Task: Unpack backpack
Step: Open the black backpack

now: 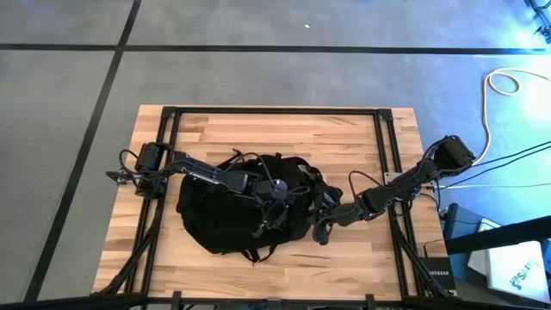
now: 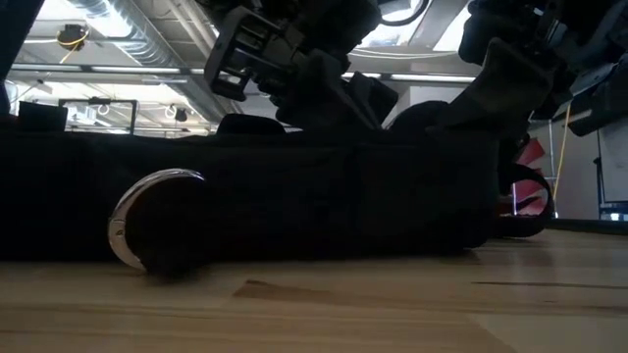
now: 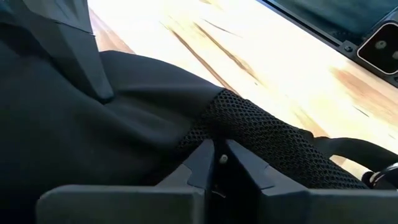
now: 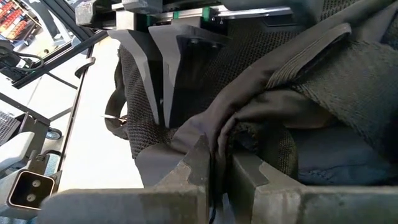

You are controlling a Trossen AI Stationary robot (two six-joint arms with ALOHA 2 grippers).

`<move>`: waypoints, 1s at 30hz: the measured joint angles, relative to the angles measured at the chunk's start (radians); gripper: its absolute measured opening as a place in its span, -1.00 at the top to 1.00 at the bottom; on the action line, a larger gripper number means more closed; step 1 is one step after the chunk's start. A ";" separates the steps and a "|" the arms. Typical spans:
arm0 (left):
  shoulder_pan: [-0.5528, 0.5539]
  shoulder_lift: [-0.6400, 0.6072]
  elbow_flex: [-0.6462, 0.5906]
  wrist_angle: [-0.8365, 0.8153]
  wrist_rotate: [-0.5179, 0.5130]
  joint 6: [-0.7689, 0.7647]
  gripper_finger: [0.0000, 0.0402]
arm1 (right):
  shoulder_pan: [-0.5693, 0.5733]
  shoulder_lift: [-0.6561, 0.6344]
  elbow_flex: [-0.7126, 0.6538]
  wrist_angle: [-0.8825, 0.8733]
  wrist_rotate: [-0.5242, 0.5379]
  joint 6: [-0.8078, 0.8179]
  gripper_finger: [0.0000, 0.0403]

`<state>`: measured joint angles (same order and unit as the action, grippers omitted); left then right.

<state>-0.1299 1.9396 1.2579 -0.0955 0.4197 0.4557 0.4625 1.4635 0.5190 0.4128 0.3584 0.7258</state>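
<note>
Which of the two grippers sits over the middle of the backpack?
The left gripper, shut at the middle of the large black fabric backpack; the right gripper pinches fabric at its edge.

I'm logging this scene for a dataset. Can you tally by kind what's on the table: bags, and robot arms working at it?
Backpack: 1
Robot arms: 2, left gripper and right gripper, both with fingers shut on backpack fabric
Total: 3
</note>
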 joint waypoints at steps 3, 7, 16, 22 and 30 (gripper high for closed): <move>0.002 0.000 0.000 0.006 -0.001 -0.001 0.92 | 0.000 0.000 0.000 -0.001 0.000 0.000 0.95; 0.005 0.000 0.000 0.007 -0.007 0.004 0.90 | 0.000 0.000 0.000 -0.003 0.000 0.000 0.95; 0.004 0.000 0.000 -0.006 -0.046 0.028 0.87 | 0.001 0.000 0.000 -0.004 0.001 0.000 0.95; 0.003 -0.001 0.000 -0.019 -0.036 0.049 0.87 | 0.001 0.000 0.000 -0.004 0.001 -0.001 0.95; 0.013 -0.002 0.000 -0.030 -0.024 0.047 0.69 | 0.002 0.000 0.000 -0.004 0.001 -0.002 0.95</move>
<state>-0.1173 1.9377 1.2575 -0.1254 0.3959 0.5029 0.4641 1.4635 0.5190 0.4091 0.3592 0.7242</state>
